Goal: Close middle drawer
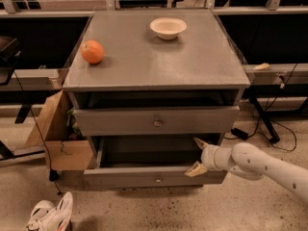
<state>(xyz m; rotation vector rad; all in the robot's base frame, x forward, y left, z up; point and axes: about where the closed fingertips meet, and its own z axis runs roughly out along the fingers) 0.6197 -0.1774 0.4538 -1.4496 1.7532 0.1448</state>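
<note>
Hand [198,156]: fingers spread, gripping nothing, at the drawer's front right end.
Middle drawer [139,176]: pulled well out.
Table [192,66]: carried orange [92,52] and bowl [168,28].

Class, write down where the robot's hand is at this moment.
In the camera view, the hand is low on the picture's right, open, at the right end of the pulled-out middle drawer, just under the taller drawer front.

Dim warm light from above the cabinet [154,66], w/ soft sheen on its top; you get deep shadow in the middle drawer [154,160]. Pale gripper [197,156], fingers apart, at cabinet's lower-right front.
</note>
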